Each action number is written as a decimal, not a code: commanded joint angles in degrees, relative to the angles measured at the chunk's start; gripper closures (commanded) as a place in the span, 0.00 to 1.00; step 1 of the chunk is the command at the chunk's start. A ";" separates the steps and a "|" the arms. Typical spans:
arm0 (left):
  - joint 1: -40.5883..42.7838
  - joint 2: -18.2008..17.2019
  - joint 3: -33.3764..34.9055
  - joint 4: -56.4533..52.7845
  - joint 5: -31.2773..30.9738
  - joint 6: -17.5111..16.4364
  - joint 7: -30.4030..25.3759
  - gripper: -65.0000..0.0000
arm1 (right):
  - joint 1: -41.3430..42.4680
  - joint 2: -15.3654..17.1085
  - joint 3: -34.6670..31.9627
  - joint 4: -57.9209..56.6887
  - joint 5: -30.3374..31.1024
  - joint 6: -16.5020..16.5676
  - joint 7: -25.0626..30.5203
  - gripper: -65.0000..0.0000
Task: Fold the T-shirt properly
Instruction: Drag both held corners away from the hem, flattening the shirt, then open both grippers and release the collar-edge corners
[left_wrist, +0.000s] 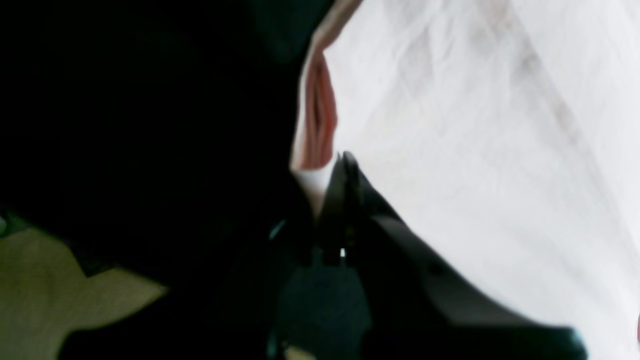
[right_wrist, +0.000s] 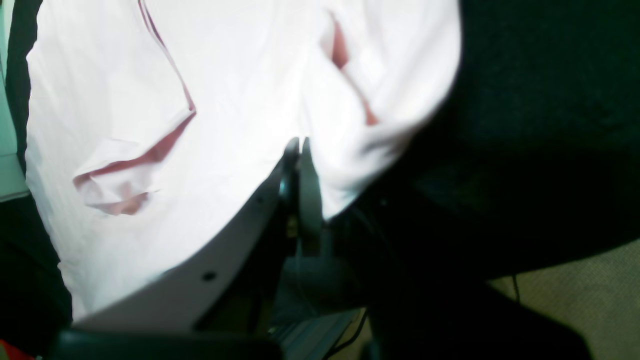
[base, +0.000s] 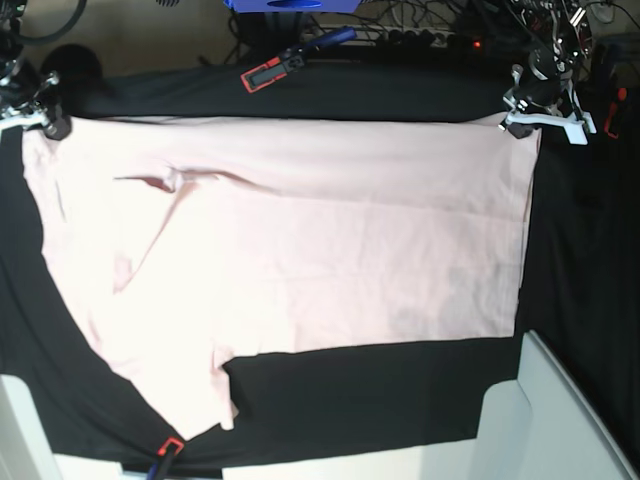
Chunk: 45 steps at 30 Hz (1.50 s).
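- The T-shirt (base: 300, 250), pale pink with its plain side up, lay spread wide across the black-clothed worktop (base: 380, 400), its far edge pulled straight between the two far corners.
- On the base view's left side, a sleeve (base: 170, 370) reached toward the near edge, and a small raised wrinkle (base: 165, 182) sat near the far left corner.
- The right claw (base: 40, 120) stood at the far left corner of the base view, closed on the shirt's corner; the right wrist view showed its fingers (right_wrist: 300, 165) pressed together with pink fabric (right_wrist: 150, 100) bunched around them.
- The left claw (base: 520, 122) stood at the far right corner of the base view, likewise closed on the shirt's edge; the left wrist view showed its fingers (left_wrist: 345, 170) meeting at a folded hem (left_wrist: 320, 115), though that view was blurred.
- A red-and-black clamp (base: 285, 62) held the black cloth at the far edge of the worktop, and another red clamp (base: 165, 450) sat at the near edge, just beside the sleeve.
- White panels (base: 560, 420) stood at the near corners.
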<state>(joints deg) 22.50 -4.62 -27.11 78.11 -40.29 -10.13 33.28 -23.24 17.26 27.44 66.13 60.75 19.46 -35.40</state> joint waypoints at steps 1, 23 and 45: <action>0.93 -1.14 -0.36 0.88 0.51 0.77 -1.41 1.00 | -1.06 1.34 0.56 0.73 0.39 -0.25 1.42 1.00; 2.51 -1.14 -0.10 0.36 0.60 0.86 -0.79 0.96 | -1.59 1.34 0.56 0.29 0.39 -0.34 -1.83 1.00; 3.39 -0.70 -7.66 0.27 0.51 0.77 1.76 0.48 | -1.50 -1.12 9.88 0.29 -0.05 -0.43 -3.68 0.19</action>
<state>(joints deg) 25.10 -4.75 -34.41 78.08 -40.62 -10.48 34.76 -24.32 15.16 36.99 66.15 61.34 19.88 -38.76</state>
